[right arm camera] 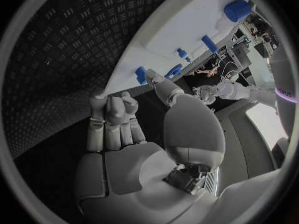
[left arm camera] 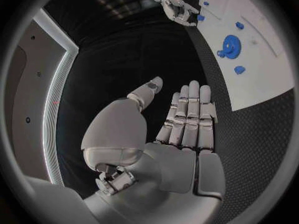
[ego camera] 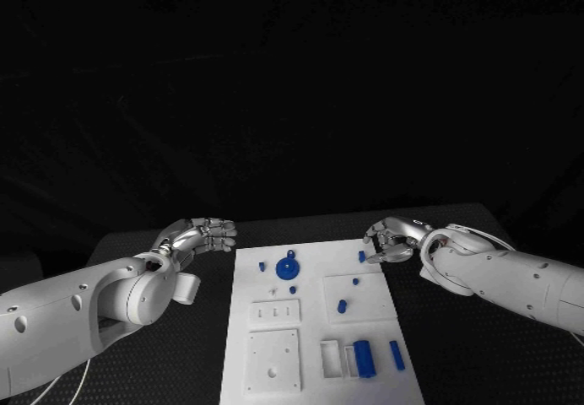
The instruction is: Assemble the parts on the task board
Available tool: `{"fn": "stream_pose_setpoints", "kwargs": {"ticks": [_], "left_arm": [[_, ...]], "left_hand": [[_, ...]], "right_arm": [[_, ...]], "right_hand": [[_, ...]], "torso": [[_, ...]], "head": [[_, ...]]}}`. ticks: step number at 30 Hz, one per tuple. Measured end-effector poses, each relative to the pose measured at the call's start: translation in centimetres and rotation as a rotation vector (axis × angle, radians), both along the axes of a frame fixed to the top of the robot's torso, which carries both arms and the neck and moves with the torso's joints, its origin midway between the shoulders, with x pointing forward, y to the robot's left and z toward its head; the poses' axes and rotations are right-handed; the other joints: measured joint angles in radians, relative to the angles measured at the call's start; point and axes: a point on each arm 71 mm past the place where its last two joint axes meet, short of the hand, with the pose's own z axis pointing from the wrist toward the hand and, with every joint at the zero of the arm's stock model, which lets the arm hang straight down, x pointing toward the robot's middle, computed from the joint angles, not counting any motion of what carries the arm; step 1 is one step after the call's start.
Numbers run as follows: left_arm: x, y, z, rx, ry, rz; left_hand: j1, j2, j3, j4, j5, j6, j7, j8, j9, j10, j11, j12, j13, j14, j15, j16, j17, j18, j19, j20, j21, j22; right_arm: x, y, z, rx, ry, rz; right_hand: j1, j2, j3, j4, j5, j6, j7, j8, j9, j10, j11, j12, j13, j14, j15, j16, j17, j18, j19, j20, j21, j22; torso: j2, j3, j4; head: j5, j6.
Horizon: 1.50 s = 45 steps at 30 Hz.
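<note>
- The white task board (ego camera: 319, 321) lies flat on the black, tread-patterned bench (ego camera: 462, 354).
- A round blue gear-like part (ego camera: 287, 269) sits near the board's far end; a blue cylinder (ego camera: 363, 358) rests in a white tray.
- Left robot hand (ego camera: 202, 235) hovers off the board's left edge, fingers straight, empty.
- Right robot hand (ego camera: 392, 240) has its fingers curled at the far right corner, beside a small blue peg (ego camera: 361, 256); whether it grips anything cannot be told.

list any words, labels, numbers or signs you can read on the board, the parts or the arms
None can be read.
White task board: no print visible.
Small blue parts, such as the round blue wheel-shaped piece: no marks visible.
Left hand and right hand: no legible label in any view.
</note>
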Motion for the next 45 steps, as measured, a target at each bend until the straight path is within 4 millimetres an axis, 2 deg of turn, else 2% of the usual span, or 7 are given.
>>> {"fn": "stream_pose_setpoints", "kwargs": {"ticks": [14,15,20,22,26,32,45], "left_arm": [[0.0,0.1,0.0,0.002,-0.002,-0.001],[0.0,0.1,0.0,0.002,-0.002,-0.001],[0.0,0.1,0.0,0.003,-0.002,-0.001],[0.0,0.1,0.0,0.003,-0.002,-0.001],[0.0,0.1,0.0,0.003,-0.003,-0.001],[0.0,0.1,0.0,0.003,-0.003,-0.001],[0.0,0.1,0.0,0.004,-0.003,-0.003]], "left_hand": [[0.0,0.0,0.003,-0.003,0.0,0.0,0.0,0.0,0.0,0.0,0.0,0.0,0.0,0.0,0.0,0.0,0.001,0.0,0.0,0.0,0.004,0.0],[0.0,0.0,0.003,-0.003,0.0,0.0,0.0,0.0,0.0,0.0,0.0,0.0,0.0,0.0,0.0,0.0,0.001,0.0,0.0,0.0,0.004,0.0],[0.0,0.0,0.003,-0.003,0.0,0.0,0.0,0.0,0.0,0.0,0.0,0.0,0.0,0.0,0.0,0.0,0.001,0.0,0.0,0.0,0.004,0.0],[0.0,0.0,0.003,-0.003,0.0,0.0,0.0,0.0,0.0,0.0,0.0,0.0,0.0,0.0,0.0,0.0,0.001,-0.001,0.0,0.0,0.004,0.0],[0.0,0.0,0.003,-0.003,0.0,0.0,0.0,0.0,0.0,0.0,0.0,0.0,0.0,0.0,0.0,0.0,0.001,-0.001,0.0,0.0,0.004,0.0],[0.0,0.0,0.003,-0.003,0.0,0.0,0.0,0.0,0.0,0.0,0.0,0.0,0.0,0.0,0.0,0.0,0.002,-0.002,0.0,0.0,0.004,0.0],[-0.004,0.004,0.002,-0.003,0.0,0.0,0.0,0.0,0.0,0.0,0.0,0.0,0.0,0.0,0.0,0.0,0.002,-0.004,0.0,0.0,0.004,0.0]], "right_arm": [[-0.3,0.8,-1.6,0.01,0.035,0.021],[-0.3,0.9,-1.6,0.012,0.035,0.023],[-0.3,1.1,-1.7,0.016,0.034,0.028],[-0.3,1.2,-1.7,0.017,0.033,0.028],[-0.2,1.3,-1.8,0.018,0.032,0.029],[-0.2,1.4,-1.9,0.019,0.029,0.03],[-0.2,1.5,-1.9,0.016,0.028,0.034]], "right_hand": [[0.0,0.0,-0.012,-0.001,0.0,-0.003,0.003,0.0,-0.001,-0.007,0.003,0.0,0.0,-0.006,-0.001,0.0,0.001,0.0,-0.006,0.002,0.0,0.0],[0.004,0.01,-0.012,-0.001,0.0,-0.003,0.003,0.0,-0.001,-0.009,0.002,0.0,0.0,-0.006,-0.001,0.0,0.001,0.0,-0.007,0.003,0.0,0.0],[0.02,0.028,-0.001,0.01,-0.049,0.0,0.0,0.0,-0.001,-0.009,0.002,0.003,-0.001,-0.006,-0.001,0.0,0.003,0.0,-0.007,0.003,-0.004,0.0],[0.025,0.033,0.019,0.021,-0.082,0.003,-0.003,0.0,0.0,-0.009,0.002,0.005,-0.002,-0.006,-0.001,0.0,0.004,0.0,-0.007,0.003,-0.004,0.0],[0.034,0.042,0.058,0.044,-0.115,0.01,-0.01,0.008,0.0,-0.009,0.002,0.005,-0.005,-0.006,-0.001,0.0,0.004,0.0,-0.007,0.003,-0.004,0.0],[0.047,0.055,0.1,0.069,-0.116,0.02,-0.02,0.023,0.002,-0.009,0.002,0.006,-0.007,-0.006,-0.001,0.0,0.006,0.0,-0.007,0.003,-0.004,0.0],[0.046,0.067,0.115,0.059,-0.116,0.03,-0.03,0.049,0.017,-0.003,-0.011,0.009,-0.011,-0.005,-0.019,0.001,0.008,0.001,-0.007,0.003,0.0,0.0]], "torso": [[0.001,-0.0031,0.0002],[0.0,-0.0032,0.0002],[0.0,-0.0038,0.0007],[0.0,-0.0038,0.0008],[0.0,-0.0045,0.0012],[0.0,-0.0045,0.0012],[0.0,-0.0045,0.0]], "head": [[-0.002,-0.006],[-0.002,-0.007],[-0.001,-0.008],[-0.001,-0.008],[-0.001,-0.009],[-0.001,-0.01],[0.0,-0.014]]}}
